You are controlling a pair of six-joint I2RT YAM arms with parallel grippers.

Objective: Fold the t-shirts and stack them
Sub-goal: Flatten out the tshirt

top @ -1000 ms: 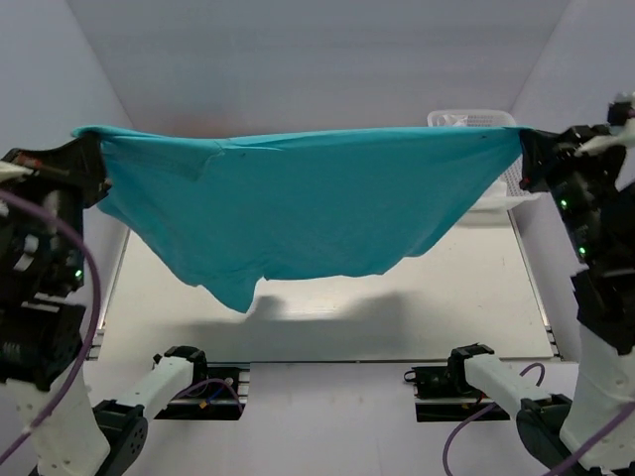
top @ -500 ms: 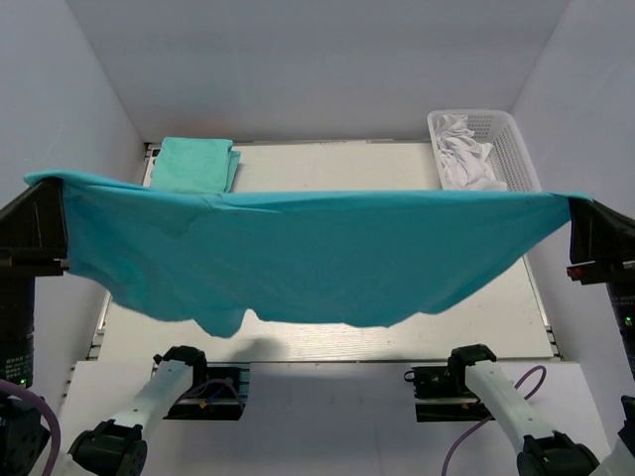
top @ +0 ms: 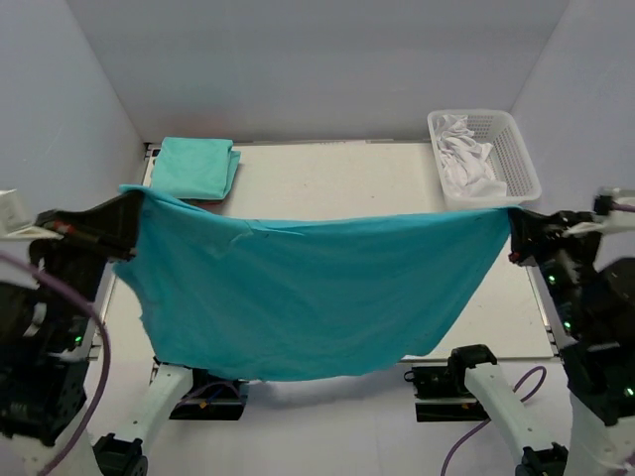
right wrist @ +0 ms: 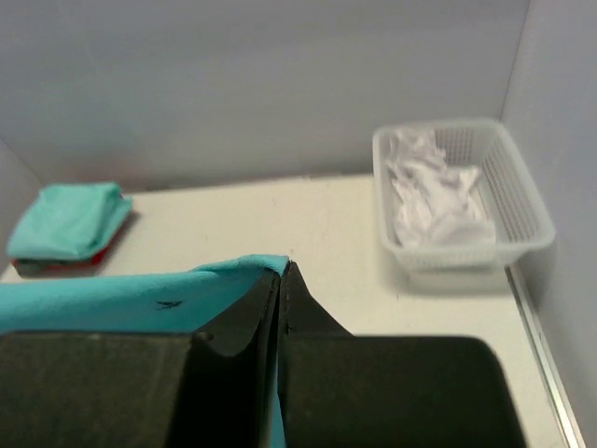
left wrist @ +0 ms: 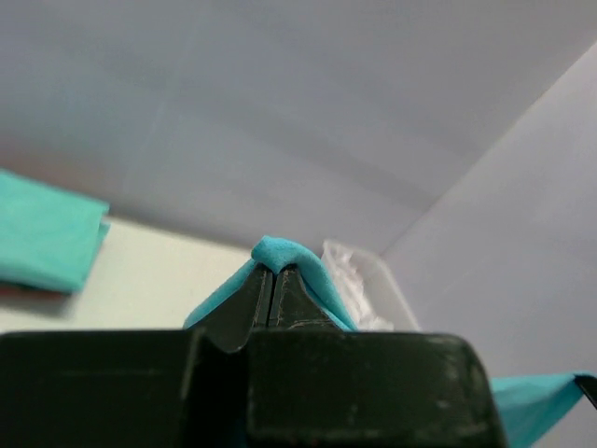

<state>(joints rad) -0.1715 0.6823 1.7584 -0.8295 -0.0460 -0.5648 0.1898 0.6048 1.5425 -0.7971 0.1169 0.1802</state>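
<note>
Your left gripper (left wrist: 273, 278) has its jaws closed to a slit on a fold of the turquoise t-shirt (top: 308, 288), with cloth peaking just above the tips. Your right gripper (right wrist: 283, 280) is pinched the same way on the opposite corner. Between them the shirt hangs as a wide sheet over the near half of the table (top: 337, 174), its top edge fairly taut and its hem sagging toward the arm bases. Whether the hem touches the table cannot be told. You look ready to lay it flat for folding. Bring both hands down level and together, let the hem land first, then carry the top edge toward the far side so the body spreads without bunching. Don't slacken either pinch until the cloth lies flat. Beyond the sheet, the folded mint-teal t-shirt (top: 195, 167) sits at the far left corner, near your left gripper's path, so stop short of dragging over it. The white basket (top: 524, 174) holding white cloth (top: 464, 159) stands far right, just beside your right gripper, so steer clear of its wall.
</note>
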